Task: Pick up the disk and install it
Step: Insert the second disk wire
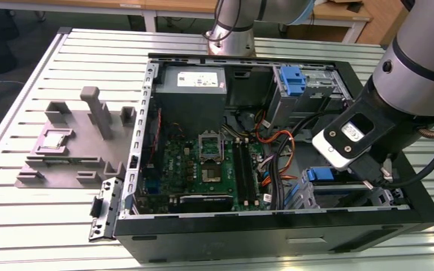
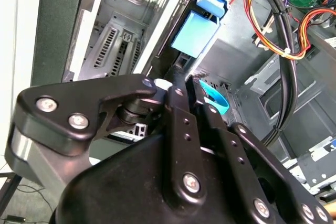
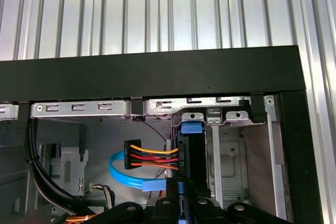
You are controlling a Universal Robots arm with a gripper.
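Your tool (image 3: 181, 195) looks clamped on the disk (image 3: 190, 156), which stands on edge in the case's (image 1: 277, 237) corner bay just ahead of it; treat it as stiff, weighty, shock-sensitive, and grip its blue bracket edges.

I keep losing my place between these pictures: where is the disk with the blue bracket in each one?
Exterior view: the disk stands in the drive bay at the exterior view's right, just under the arm's black head.
Second wrist view: the disk shows a pale blue face, with a blue tab at its end.
First wrist view: the disk is edge-on against the metal bay.
Shared landmark: the orange and red wires nearby.
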